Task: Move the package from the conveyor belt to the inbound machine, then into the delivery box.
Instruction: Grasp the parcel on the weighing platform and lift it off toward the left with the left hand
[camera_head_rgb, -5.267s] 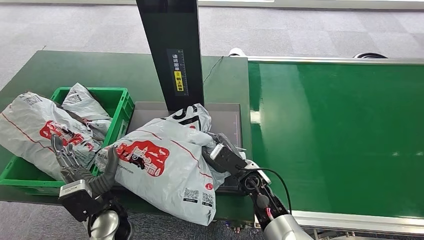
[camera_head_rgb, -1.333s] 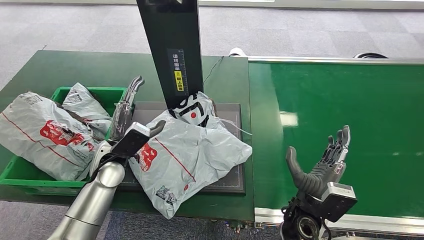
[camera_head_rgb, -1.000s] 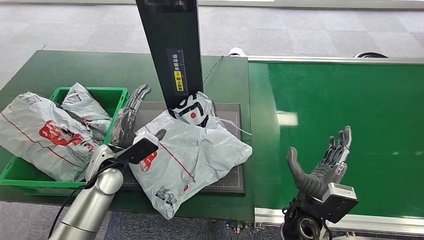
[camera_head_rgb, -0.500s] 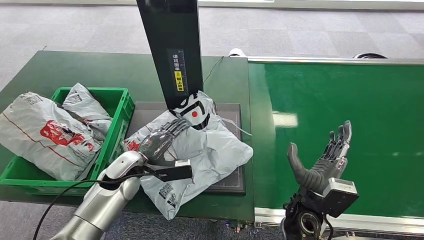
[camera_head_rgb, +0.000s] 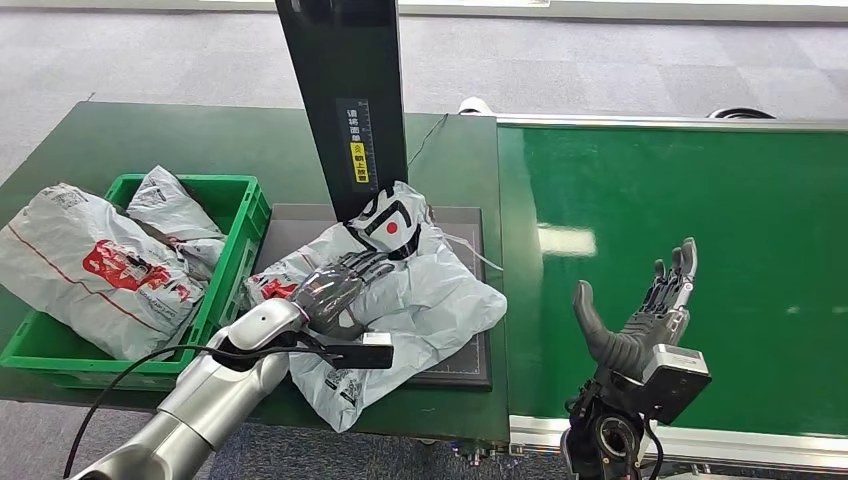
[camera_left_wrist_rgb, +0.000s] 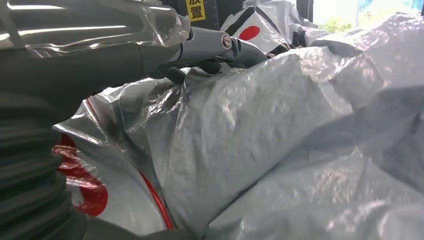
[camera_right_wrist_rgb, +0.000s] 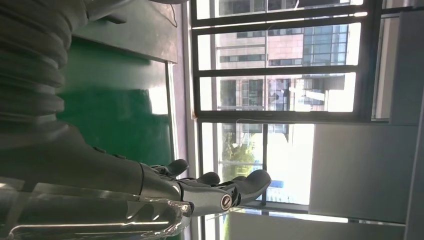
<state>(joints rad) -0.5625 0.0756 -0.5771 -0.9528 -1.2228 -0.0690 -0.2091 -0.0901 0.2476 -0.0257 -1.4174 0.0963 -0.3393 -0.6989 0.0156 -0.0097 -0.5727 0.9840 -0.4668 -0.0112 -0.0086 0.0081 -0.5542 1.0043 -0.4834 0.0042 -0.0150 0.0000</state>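
Left hand (camera_head_rgb: 335, 288) has dropped onto package (camera_head_rgb: 420, 300), fingers spread flat, not clamped; right hand (camera_head_rgb: 640, 325) open. Pkg on machine (camera_head_rgb: 465, 235); box (camera_head_rgb: 235, 215) transfer left.

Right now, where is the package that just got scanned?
In the head view the package lies on the dark scanner plate at the foot of the black post, between the green bin and the conveyor belt, under the left hand.
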